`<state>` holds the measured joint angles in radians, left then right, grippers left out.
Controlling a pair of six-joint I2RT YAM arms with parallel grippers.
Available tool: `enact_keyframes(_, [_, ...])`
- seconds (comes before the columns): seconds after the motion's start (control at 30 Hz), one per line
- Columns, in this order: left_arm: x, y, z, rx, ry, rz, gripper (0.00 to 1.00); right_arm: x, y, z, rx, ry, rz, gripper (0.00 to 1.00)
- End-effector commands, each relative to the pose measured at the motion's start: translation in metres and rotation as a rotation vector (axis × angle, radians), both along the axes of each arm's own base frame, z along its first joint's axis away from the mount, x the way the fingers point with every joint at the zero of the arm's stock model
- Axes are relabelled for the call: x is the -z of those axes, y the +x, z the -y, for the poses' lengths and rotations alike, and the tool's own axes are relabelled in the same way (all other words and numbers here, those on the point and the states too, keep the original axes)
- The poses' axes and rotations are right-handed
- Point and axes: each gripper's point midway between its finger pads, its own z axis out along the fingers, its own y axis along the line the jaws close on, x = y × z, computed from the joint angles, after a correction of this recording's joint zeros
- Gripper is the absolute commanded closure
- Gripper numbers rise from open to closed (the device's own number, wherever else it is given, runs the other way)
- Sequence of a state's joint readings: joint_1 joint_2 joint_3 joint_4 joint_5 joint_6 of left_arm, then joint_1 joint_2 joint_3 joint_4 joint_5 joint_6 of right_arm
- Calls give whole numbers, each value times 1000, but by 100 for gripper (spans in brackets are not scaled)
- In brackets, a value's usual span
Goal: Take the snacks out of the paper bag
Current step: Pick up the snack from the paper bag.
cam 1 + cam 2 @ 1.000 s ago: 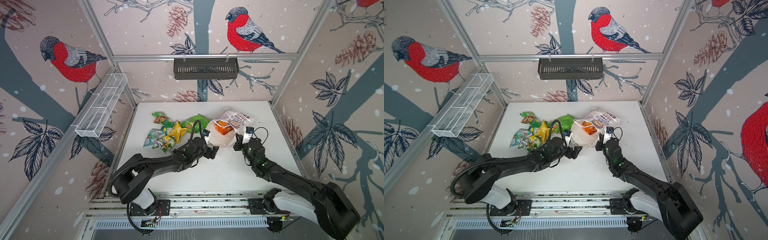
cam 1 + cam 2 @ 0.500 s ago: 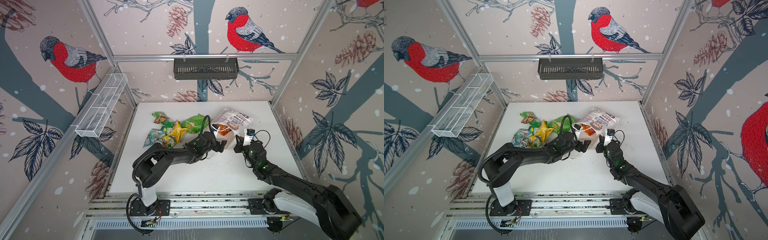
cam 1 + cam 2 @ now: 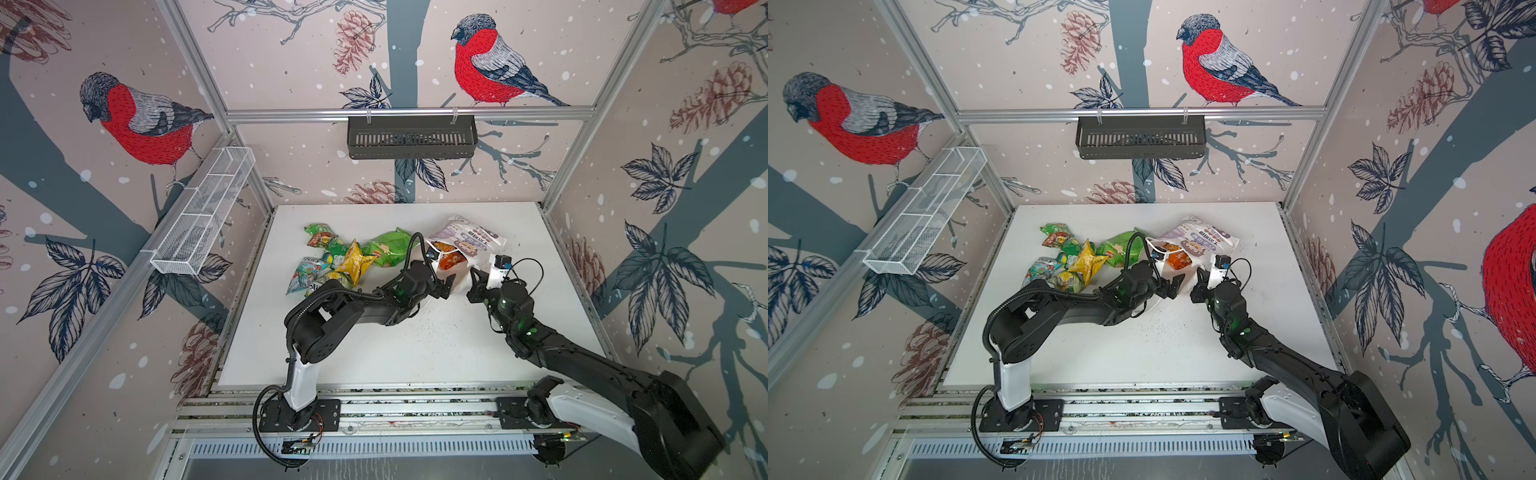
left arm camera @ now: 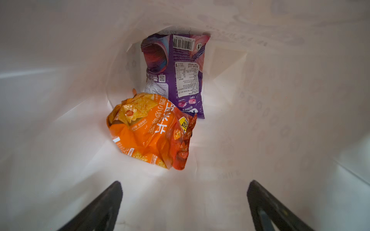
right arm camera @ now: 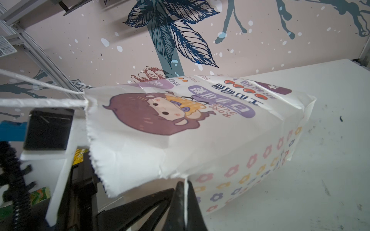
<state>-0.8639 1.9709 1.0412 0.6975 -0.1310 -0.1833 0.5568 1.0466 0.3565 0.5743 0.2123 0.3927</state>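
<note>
Paper bag (image 3: 473, 243) on its side on table (image 3: 415, 353). Inside: near packet (image 4: 148, 132), far packet (image 4: 180, 72) behind it. Snack pile (image 3: 353, 262) left of bag.

Inside the paper bag (image 4: 60, 120), bare white paper lies open between the wide-spread left claw (image 4: 184, 182) and the orange packet (image 4: 148, 132). The purple packet (image 4: 180, 70) lies deeper, behind it. Loose packets (image 3: 345, 262) crowd the desk's (image 3: 415, 353) far half beside the bag, while the near half is bare.

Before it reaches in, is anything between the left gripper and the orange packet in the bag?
Nothing visible. The open left gripper faces the orange packet across bare bag lining; the purple packet lies behind it.
</note>
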Motion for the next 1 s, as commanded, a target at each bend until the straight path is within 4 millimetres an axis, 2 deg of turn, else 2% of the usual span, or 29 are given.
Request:
enact_keyframes(0.0, [-2,6,7,7,-5,29,3,-9,0,-3,-16,8,34,100])
enact_keyframes(0.27, [14,17,22,3,-2,-25,3,-7,-1,-7,-41,1,41,100])
enact_keyframes(0.43, [18,32,26,-69,-26,-61,3,-7,-3,-10,-65,10,52,100])
enact_keyframes(0.67, [40,48,30,-147,-4,-119,3,-9,-5,-17,-106,10,69,100])
enact_keyframes(0.97, [44,60,32,-180,-38,-122,3,-7,-5,-25,-145,14,70,100])
